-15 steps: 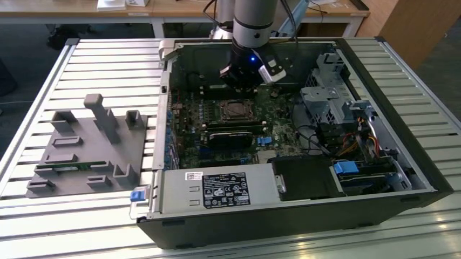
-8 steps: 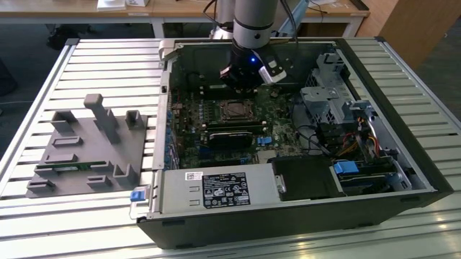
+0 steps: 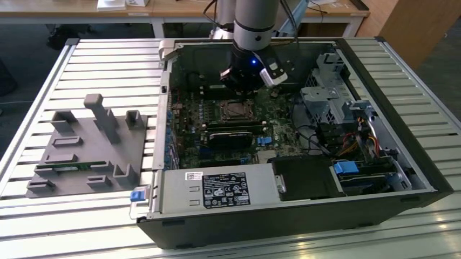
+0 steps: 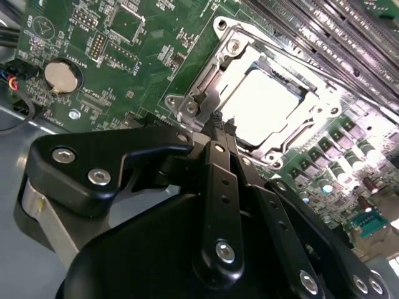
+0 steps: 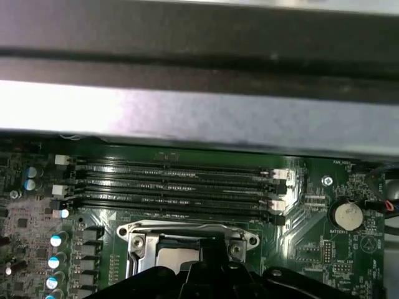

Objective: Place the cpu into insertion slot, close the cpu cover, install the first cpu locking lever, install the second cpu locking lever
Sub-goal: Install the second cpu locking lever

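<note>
The cpu (image 4: 265,103) already sits in the insertion slot (image 4: 293,134), right of centre in the second wrist view, the cpu cover (image 4: 215,78) looks down around it, and the pincer (image 4: 222,124), fingers pressed together on nothing, hovers at the socket's edge inside the open computer case (image 3: 403,162), levers apparently still to do.

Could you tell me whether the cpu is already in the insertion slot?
In: the cpu lies flat inside the insertion slot, framed by its metal rim.

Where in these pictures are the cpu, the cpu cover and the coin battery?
cpu (image 4: 265,103): second wrist view, middle of its bright metal top.
cpu cover (image 4: 219,67): second wrist view, frame's side bar.
coin battery (image 5: 346,215): first wrist view, its round face.
</note>
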